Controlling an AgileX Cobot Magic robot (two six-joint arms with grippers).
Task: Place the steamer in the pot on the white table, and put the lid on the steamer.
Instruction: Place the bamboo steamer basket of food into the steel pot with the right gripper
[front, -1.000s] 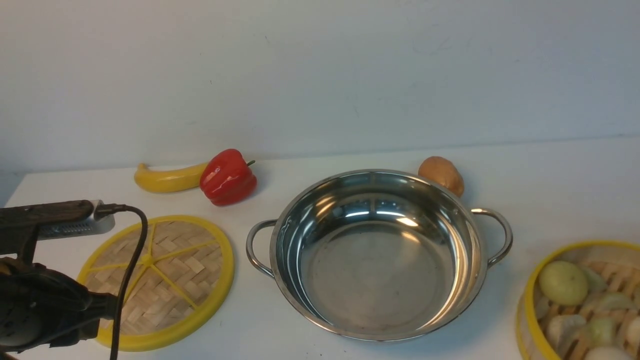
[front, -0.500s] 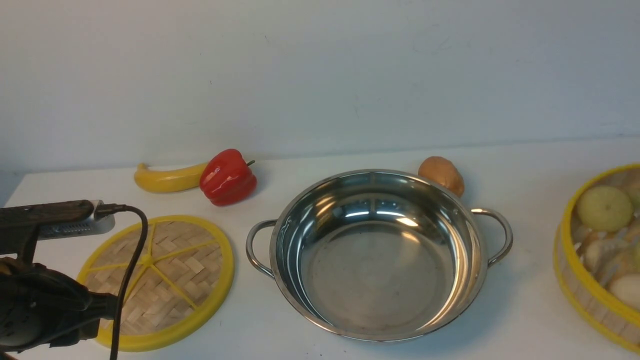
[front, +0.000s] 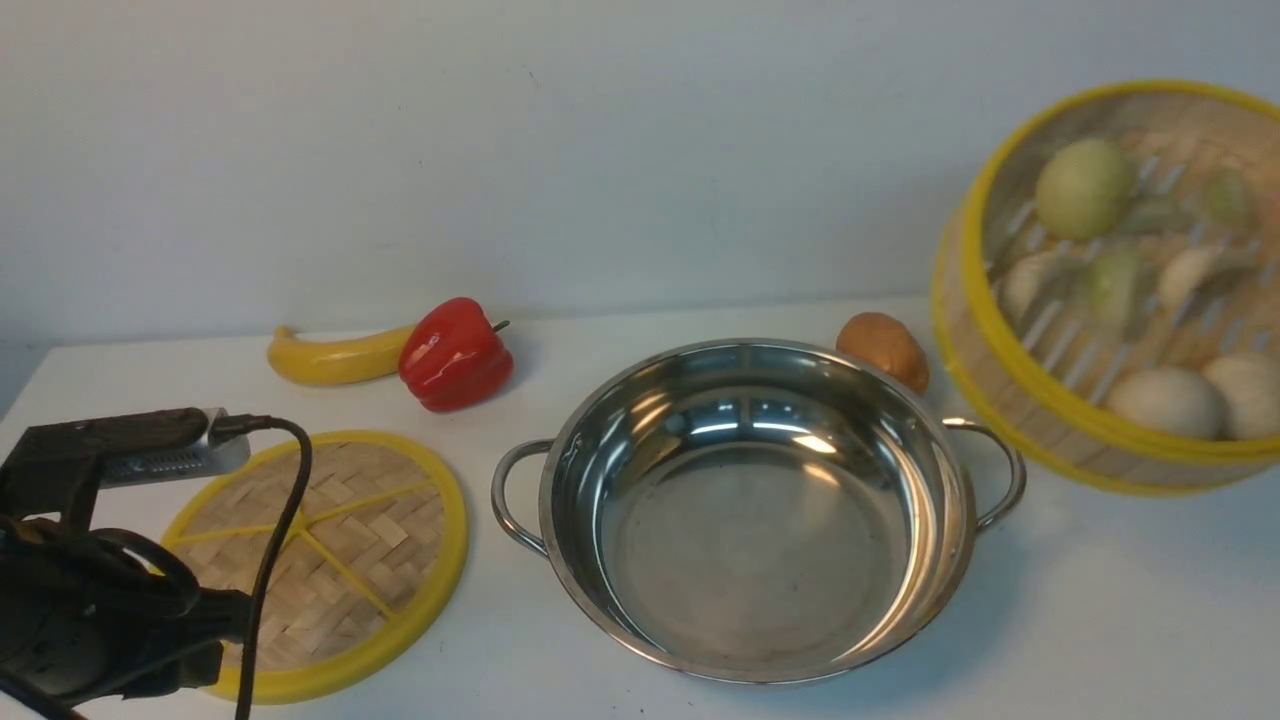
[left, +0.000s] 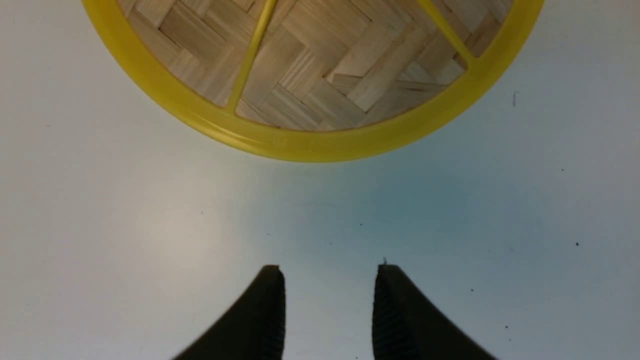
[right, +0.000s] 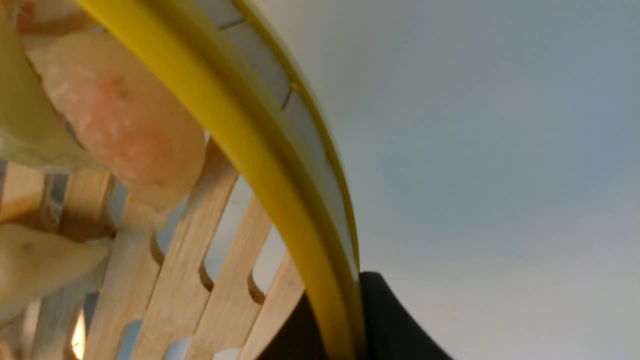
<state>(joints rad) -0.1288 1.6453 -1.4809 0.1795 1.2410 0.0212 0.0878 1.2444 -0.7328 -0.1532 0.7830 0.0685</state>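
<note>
Steamer (front: 1100, 300) aloft at far right, tilted, clear of the pot (front: 760, 510). Right gripper (right: 345, 320) pinches its yellow rim. Judged light and stiff; loose vegetables (front: 1165, 400) may slide. Left gripper (left: 327, 310) gapes near the lid (left: 320, 75).

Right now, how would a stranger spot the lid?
Find the big shiny pot on the white table. Left of it lies the lid: a flat woven bamboo disc with yellow rim and thin spokes, unlike the deep slatted steamer up in the air on the right.
</note>
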